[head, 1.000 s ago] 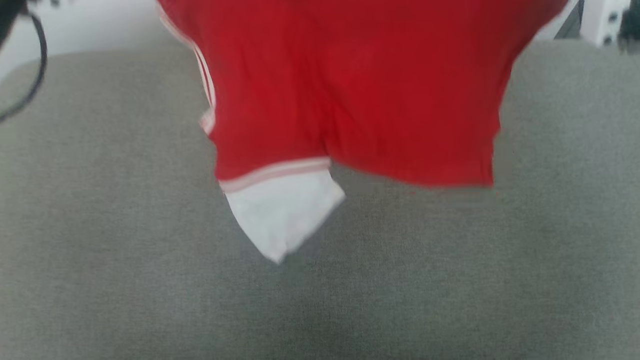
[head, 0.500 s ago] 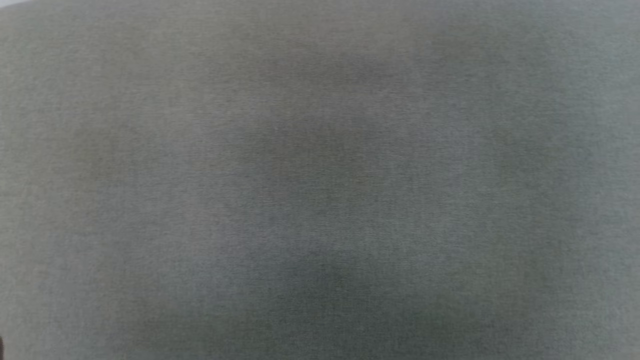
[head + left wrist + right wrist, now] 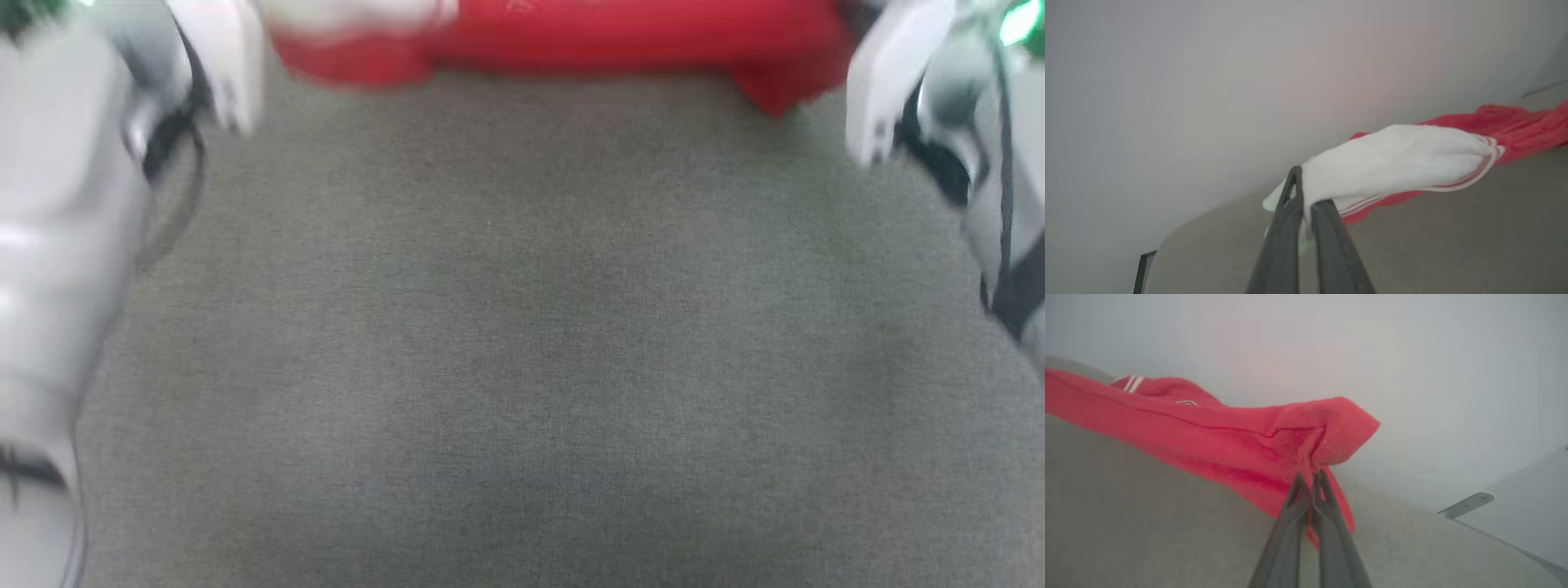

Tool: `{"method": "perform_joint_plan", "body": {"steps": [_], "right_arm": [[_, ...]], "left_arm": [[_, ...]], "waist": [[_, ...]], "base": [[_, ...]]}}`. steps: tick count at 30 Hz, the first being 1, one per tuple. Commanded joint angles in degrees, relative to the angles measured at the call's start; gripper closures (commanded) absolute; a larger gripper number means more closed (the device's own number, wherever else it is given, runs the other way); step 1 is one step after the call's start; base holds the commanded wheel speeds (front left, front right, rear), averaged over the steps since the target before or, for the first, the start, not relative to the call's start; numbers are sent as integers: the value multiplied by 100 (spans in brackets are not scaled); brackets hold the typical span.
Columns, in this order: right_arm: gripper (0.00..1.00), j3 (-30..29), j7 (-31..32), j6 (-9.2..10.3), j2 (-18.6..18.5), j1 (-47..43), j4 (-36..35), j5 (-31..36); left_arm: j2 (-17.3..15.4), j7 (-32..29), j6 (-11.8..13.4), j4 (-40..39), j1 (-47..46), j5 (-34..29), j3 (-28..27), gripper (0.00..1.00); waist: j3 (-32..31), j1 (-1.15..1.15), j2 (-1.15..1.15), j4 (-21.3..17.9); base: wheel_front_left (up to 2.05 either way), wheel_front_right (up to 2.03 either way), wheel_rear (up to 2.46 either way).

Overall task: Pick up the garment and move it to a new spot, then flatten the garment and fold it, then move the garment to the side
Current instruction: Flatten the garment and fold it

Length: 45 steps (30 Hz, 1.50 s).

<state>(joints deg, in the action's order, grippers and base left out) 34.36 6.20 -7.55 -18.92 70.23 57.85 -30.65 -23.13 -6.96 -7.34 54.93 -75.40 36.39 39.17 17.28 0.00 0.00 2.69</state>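
Observation:
The garment (image 3: 620, 37), bright red with a white sleeve panel, stretches sideways along the far edge of the grey surface, between my two pale arms. In the left wrist view my left gripper (image 3: 1306, 196) is shut on the white sleeve panel of the garment (image 3: 1396, 167), which trails off to the right, well above the surface. In the right wrist view my right gripper (image 3: 1310, 475) is shut on a bunched red corner of the garment (image 3: 1208, 433), and the cloth runs off to the left. My left arm (image 3: 73, 204) and right arm (image 3: 980, 122) flank the head view.
A grey woven surface (image 3: 522, 327) spreads wide in front of me. A white wall stands behind it. A pale panel edge (image 3: 1527, 490) lies at the right, and a dark object (image 3: 1141, 269) sits past the surface's left edge.
The head view has shifted a lot. A second ago the garment hung spread across the top of the view; now it shows as a narrow stretched band at the top edge, with both arms in sight.

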Motion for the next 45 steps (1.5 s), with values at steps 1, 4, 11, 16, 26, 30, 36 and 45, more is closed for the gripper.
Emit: {"method": "perform_joint_plan", "body": {"steps": [1, 4, 11, 16, 26, 30, 36, 45], "right_arm": [[100, 146, 193, 12, -159, -289, -247, -307], [100, 515, 549, 12, -515, -835, -865, -824], [100, 950, 1069, 12, -1512, -2123, -2302, -1801], [100, 1054, 1215, 14, -2156, -2986, -3217, -2102], [100, 859, 1740, 13, -2839, -4398, -4387, -2438], [100, 702, 2027, 12, -3059, -5027, -4858, -2613], [100, 245, 2305, 12, -3212, -5782, -5395, -2790], [100, -863, 2423, 13, -2790, -5802, -5833, -2338]], "left_arm": [[-155, -249, -6, -208, 325, 305, 45, 100], [-434, -750, -7, -721, 1003, 710, 206, 100], [-1197, -1571, 329, -2212, 2641, 1328, 186, 100], [-1873, -2037, 1126, -3841, 4019, 1677, 123, 100], [-2771, -2185, 2565, -6233, 6142, 2201, 9, 100], [-2864, -2088, 2906, -6734, 6759, 2353, 12, 100], [-3011, -1941, 3153, -7073, 7173, 2445, -48, 100], [-3496, -1802, 2940, -7317, 6233, 1751, -398, 100]], "waist": [[-90, 0, 0, 45], [-183, 0, 0, 81], [-354, 0, 0, 162], [-421, 0, 0, 175], [-490, 0, 0, 209], [-505, 0, 0, 209], [-548, 0, 0, 209], [-484, 0, 0, 107]], "base": [[0, 0, 0], [0, 0, 0], [0, 0, 0], [0, 0, 0], [0, 0, 0], [0, 0, 0], [0, 0, 0], [0, 0, 0]]}}
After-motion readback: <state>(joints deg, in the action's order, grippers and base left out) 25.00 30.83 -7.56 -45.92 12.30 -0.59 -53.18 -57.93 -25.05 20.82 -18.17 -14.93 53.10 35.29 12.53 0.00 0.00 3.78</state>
